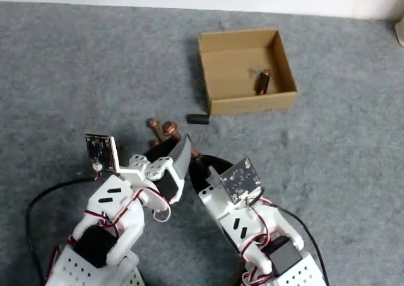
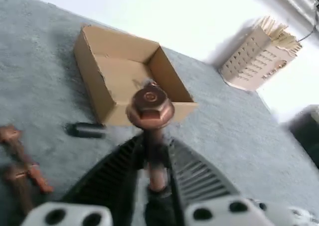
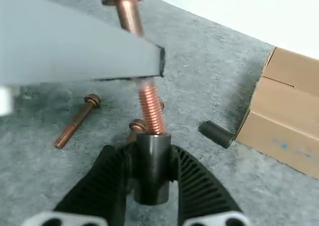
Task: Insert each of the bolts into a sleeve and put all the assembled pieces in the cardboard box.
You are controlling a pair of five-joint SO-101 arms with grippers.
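My left gripper (image 2: 154, 147) is shut on a copper bolt (image 2: 149, 108), head up. In the high view this gripper (image 1: 179, 149) sits mid-table beside the right gripper (image 1: 197, 167). My right gripper (image 3: 151, 156) is shut on a black sleeve (image 3: 151, 168) held upright. The bolt's threaded end (image 3: 149, 111) meets the sleeve's top opening. The cardboard box (image 1: 218, 52) stands farther back with one assembled piece (image 1: 262, 82) inside. A loose sleeve (image 1: 197, 119) lies in front of the box. Loose bolts (image 3: 77, 121) lie on the carpet near the grippers.
Grey carpet covers the table. A pale perforated holder with wooden sticks (image 2: 259, 54) stands far off beyond the box. The box wall (image 3: 286, 128) is close to the loose sleeve (image 3: 217, 133). Open carpet lies to the left and right of the arms.
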